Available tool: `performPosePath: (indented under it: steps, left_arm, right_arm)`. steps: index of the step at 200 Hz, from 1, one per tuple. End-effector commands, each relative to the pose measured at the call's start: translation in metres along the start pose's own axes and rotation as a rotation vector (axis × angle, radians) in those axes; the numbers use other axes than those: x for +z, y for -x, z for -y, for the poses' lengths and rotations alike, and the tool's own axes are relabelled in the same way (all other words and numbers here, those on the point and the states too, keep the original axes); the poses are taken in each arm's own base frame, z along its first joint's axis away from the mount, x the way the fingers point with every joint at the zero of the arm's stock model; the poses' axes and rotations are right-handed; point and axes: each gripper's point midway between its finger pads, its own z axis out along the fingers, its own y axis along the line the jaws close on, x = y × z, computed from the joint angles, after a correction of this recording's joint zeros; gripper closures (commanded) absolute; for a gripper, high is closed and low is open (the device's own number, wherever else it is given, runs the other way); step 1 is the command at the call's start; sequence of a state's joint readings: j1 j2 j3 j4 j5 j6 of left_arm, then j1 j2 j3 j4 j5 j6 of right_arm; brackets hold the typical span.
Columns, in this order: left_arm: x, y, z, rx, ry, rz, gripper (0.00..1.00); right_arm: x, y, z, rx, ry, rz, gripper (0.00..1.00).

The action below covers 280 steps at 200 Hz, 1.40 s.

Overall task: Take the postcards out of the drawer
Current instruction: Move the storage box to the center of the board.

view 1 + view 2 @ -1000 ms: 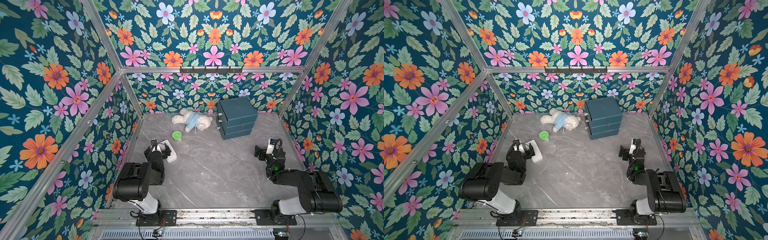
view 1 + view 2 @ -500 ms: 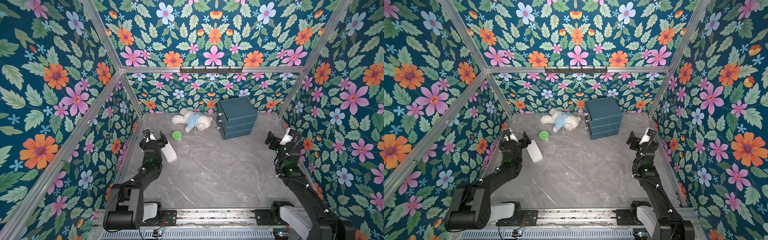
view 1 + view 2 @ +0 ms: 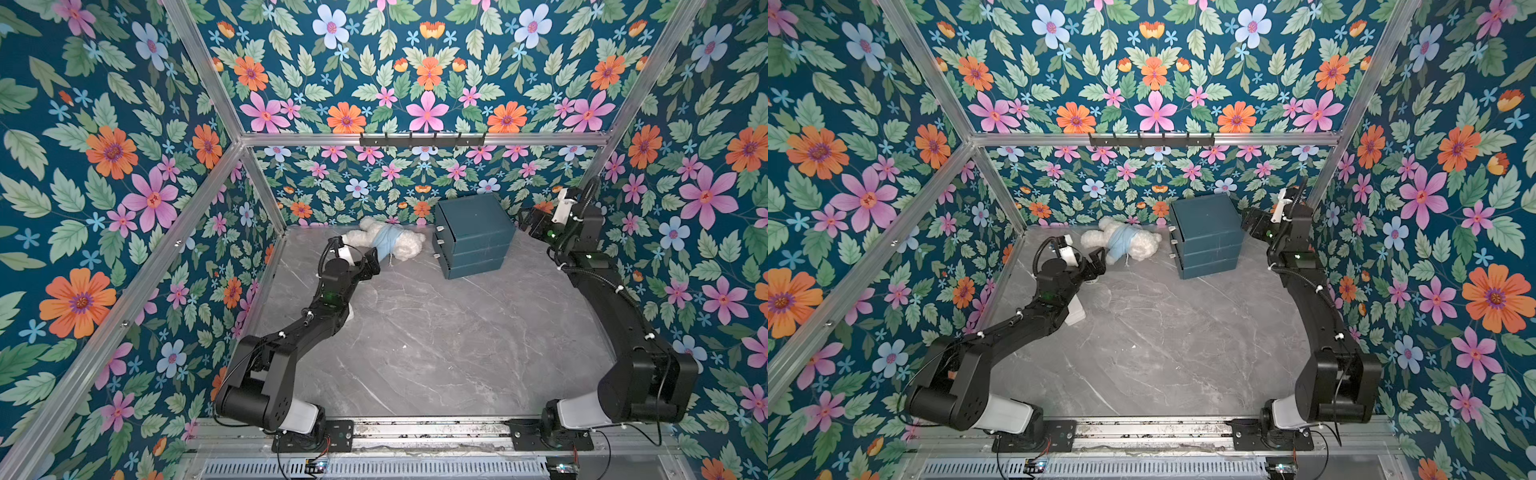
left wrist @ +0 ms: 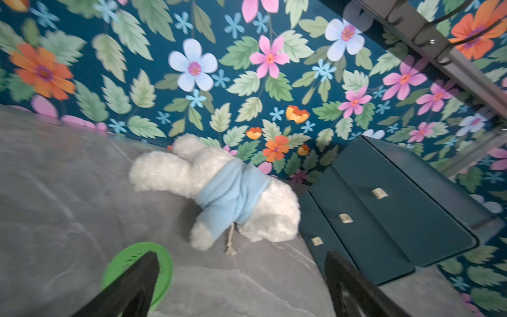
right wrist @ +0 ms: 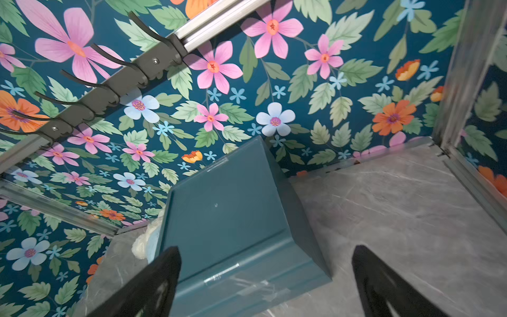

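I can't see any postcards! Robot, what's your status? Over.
Left gripper open, by the teddy bear. Right gripper open, beside the drawer unit. All drawers shut, no postcards visible. Teddy bear lies close to the handles.

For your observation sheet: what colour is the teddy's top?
Its top is light blue, clearest in the left wrist view.

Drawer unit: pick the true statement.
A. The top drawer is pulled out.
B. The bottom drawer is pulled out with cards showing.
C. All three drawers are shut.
C: in the left wrist view the drawer unit shows its three fronts lying flush, with none pulled out.
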<state>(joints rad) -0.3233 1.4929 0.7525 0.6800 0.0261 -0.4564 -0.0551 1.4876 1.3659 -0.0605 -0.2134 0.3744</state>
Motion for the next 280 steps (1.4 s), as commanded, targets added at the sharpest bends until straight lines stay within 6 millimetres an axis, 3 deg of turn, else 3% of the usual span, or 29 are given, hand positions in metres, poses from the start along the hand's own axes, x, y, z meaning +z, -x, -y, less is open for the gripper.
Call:
performPosePath:
  steps: [1, 15, 17, 26, 64, 89, 103, 122, 134, 210, 280]
  left_arm:
    - [0.016, -0.001, 0.041, -0.110, -0.191, -0.013, 0.08]
    - [0.028, -0.007, 0.056, -0.150, -0.261, -0.033, 0.13]
    - [0.029, -0.007, 0.057, -0.158, -0.268, -0.035, 0.13]
    - [0.035, -0.010, 0.062, -0.183, -0.289, -0.044, 0.13]
    - [0.055, -0.021, 0.085, -0.312, -0.411, -0.075, 0.21]
    - [0.069, -0.023, 0.112, -0.392, -0.552, -0.081, 0.38]
    - [0.078, -0.023, 0.123, -0.433, -0.603, -0.079, 0.52]
    - [0.091, -0.022, 0.134, -0.474, -0.646, -0.087, 0.83]
    - [0.097, -0.024, 0.140, -0.490, -0.664, -0.093, 0.92]
    - [0.131, -0.045, 0.187, -0.527, -0.732, -0.169, 0.95]
    - [0.136, -0.075, 0.218, -0.501, -0.749, -0.269, 0.95]
  right_arm:
    - [0.017, -0.009, -0.009, -0.019, 0.068, -0.110, 0.01]
    - [0.031, -0.008, -0.015, -0.029, 0.106, -0.148, 0.01]
    - [0.040, -0.016, -0.010, -0.024, 0.102, -0.175, 0.01]
    - [0.054, -0.020, -0.010, -0.028, 0.118, -0.212, 0.01]
    - [0.093, -0.031, -0.006, -0.051, 0.158, -0.286, 0.01]
    - [0.112, -0.038, -0.004, -0.042, 0.186, -0.320, 0.03]
    - [0.121, -0.042, -0.004, -0.038, 0.205, -0.336, 0.04]
    - [0.128, -0.046, -0.005, -0.034, 0.225, -0.352, 0.06]
    - [0.131, -0.050, -0.003, -0.035, 0.226, -0.363, 0.06]
    - [0.140, -0.073, -0.010, -0.030, 0.287, -0.423, 0.11]
    - [0.133, -0.090, -0.017, -0.018, 0.331, -0.469, 0.20]
